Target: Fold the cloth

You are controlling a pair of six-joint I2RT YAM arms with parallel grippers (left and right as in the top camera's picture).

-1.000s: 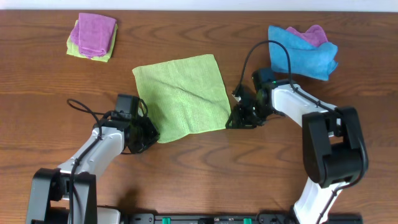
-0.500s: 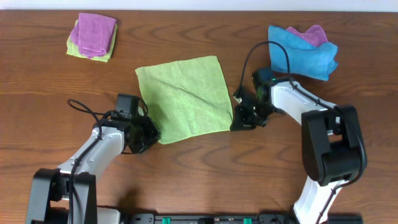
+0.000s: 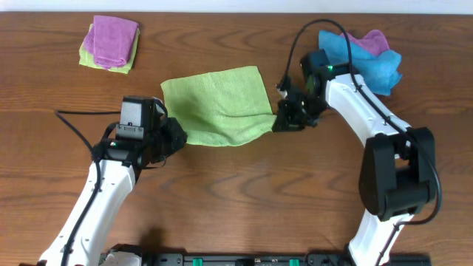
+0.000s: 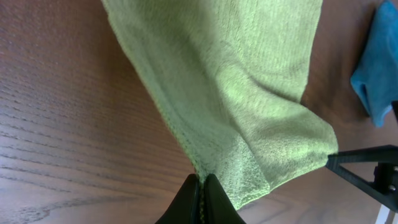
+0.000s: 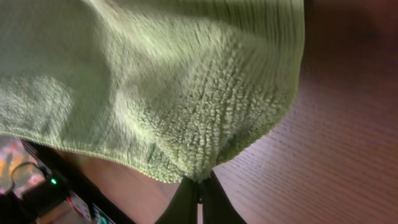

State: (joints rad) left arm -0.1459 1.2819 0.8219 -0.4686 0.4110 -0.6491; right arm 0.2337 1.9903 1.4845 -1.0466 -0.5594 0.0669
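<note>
Pinches the near-left corner of the square lime-green terry cloth [image 3: 218, 103] in the left gripper [image 3: 175, 137], the near-right corner in the right gripper [image 3: 279, 123], jaws pressed together on each. Holds the near edge raised, far edge resting mid-way across the brown wooden table [image 3: 244, 192], presumably for folding over.

Robotics lab: wood-grain table [image 3: 244, 199], left arm [image 3: 94, 201], right arm [image 3: 356, 103] mounted.

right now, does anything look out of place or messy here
Only the blue cloth, heaped loosely with a purple cloth at far right, unlike the neat stack far left. Left gripper and right gripper hold the green cloth mid-fold.
</note>
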